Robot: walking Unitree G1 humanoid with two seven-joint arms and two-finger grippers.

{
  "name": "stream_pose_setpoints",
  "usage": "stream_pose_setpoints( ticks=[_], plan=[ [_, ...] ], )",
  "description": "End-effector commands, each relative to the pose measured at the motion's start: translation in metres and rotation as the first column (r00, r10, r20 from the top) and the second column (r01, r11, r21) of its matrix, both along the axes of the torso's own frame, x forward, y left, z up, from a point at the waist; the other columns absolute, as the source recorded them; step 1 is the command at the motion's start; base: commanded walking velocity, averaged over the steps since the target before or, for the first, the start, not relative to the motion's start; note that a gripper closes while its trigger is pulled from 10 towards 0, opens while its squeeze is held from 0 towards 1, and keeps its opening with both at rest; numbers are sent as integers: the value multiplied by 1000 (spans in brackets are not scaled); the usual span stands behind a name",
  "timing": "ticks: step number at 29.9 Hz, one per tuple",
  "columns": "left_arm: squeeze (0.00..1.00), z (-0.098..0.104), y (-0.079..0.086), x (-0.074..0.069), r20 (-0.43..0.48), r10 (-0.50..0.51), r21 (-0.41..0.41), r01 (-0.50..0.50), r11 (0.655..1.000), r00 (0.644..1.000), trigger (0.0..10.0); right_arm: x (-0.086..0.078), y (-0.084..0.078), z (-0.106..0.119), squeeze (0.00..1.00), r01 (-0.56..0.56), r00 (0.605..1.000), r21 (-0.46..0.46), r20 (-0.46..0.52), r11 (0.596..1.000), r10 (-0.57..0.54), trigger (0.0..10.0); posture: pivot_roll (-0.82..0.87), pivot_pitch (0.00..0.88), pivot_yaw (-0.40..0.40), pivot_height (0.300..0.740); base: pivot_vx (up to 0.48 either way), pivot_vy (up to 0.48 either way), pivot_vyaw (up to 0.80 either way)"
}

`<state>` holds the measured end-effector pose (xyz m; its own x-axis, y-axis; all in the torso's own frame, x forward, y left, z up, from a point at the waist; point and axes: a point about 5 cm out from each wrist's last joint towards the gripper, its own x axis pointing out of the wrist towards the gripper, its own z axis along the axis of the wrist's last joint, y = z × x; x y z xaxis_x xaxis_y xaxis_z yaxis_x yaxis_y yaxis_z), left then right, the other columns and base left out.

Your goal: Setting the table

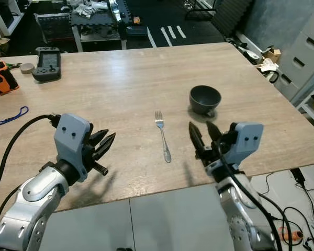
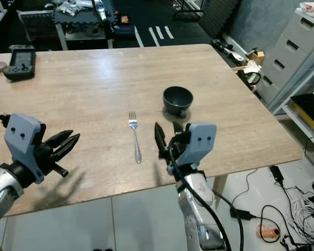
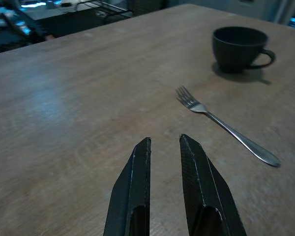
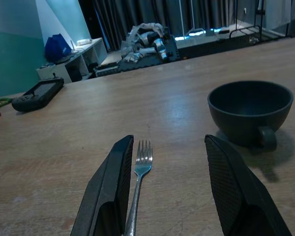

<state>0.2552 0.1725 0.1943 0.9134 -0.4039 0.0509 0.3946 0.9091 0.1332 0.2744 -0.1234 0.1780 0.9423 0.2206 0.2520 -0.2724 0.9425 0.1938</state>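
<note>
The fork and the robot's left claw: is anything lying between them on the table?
Nothing. In the left eye view, only bare wooden table lies between the left gripper and the fork; the left wrist view shows the same bare stretch.

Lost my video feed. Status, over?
Both grippers, left and right, open, empty, above table. Fork flat between them, cup beyond. Nothing blocking.

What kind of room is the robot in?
Probably a workshop or lab, not a home kitchen: a wooden table holds a handheld controller, cables trail across the floor, and grey drawer cabinets stand nearby.
</note>
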Motion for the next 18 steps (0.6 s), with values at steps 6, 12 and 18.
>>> stream_pose_setpoints(
  ticks=[6, 12, 18],
  plan=[
    [0, -6, 3, 5, -6, 99, -20, -99, 995, 995, 10000, 4, -2, -6, 0, 20, 999, 12, -31, 1000, -19, 10000, 54, 56, 35, 740, 0, 0, 0],
    [0, -6, 3, 8, 1, 129, -32, -129, 991, 992, 10000, 6, -3, -8, 0, 36, 998, 11, -42, 999, -36, 10000, 52, 54, 38, 740, 0, 0, 0],
    [0, -7, 3, 8, 2, 137, -35, -137, 990, 991, 10000, 7, -2, -11, 0, 37, 998, 6, -50, 999, -37, 10000, 54, 57, 37, 740, -387, 0, 0]
  ],
)
